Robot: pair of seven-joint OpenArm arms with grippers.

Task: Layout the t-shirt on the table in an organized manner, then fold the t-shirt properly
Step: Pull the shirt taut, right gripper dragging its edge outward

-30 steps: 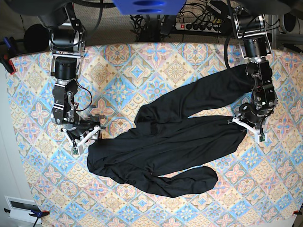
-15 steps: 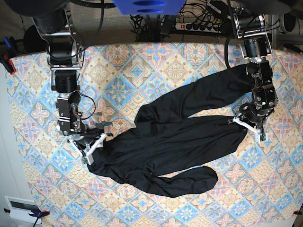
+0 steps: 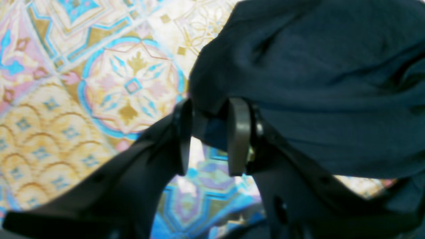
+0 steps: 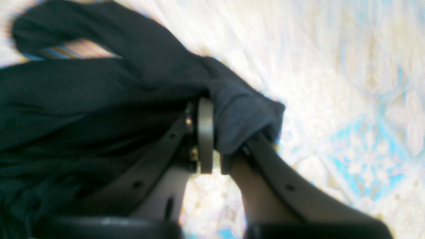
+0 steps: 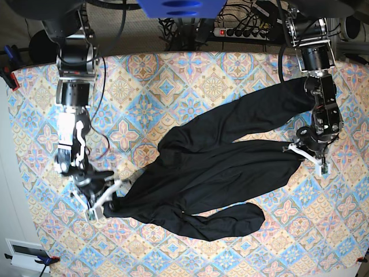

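The black t-shirt (image 5: 213, 167) lies crumpled in a long diagonal heap across the patterned table (image 5: 190, 81), sleeves bunched along its length. At its lower left end, my right gripper (image 5: 108, 202) is shut on a fold of the cloth. The right wrist view shows that fold (image 4: 239, 116) pinched between the fingers (image 4: 206, 132) of the right gripper (image 4: 214, 146). At the shirt's right end, my left gripper (image 5: 305, 151) is partly open at the edge. Seen from the left wrist, the left gripper (image 3: 209, 136) has dark fabric (image 3: 315, 83) filling the gap between its pads (image 3: 237, 136).
A power strip and cables (image 5: 242, 32) lie behind the table's far edge, beside a blue block (image 5: 181, 7). A white device (image 5: 26, 251) sits on the floor at lower left. Red clamps (image 5: 10, 75) hold the tablecloth's left edge.
My right gripper has moved toward the table's front left, closed on the shirt's left end and drawn it along. My left gripper narrowed on the right edge and shifted slightly right.
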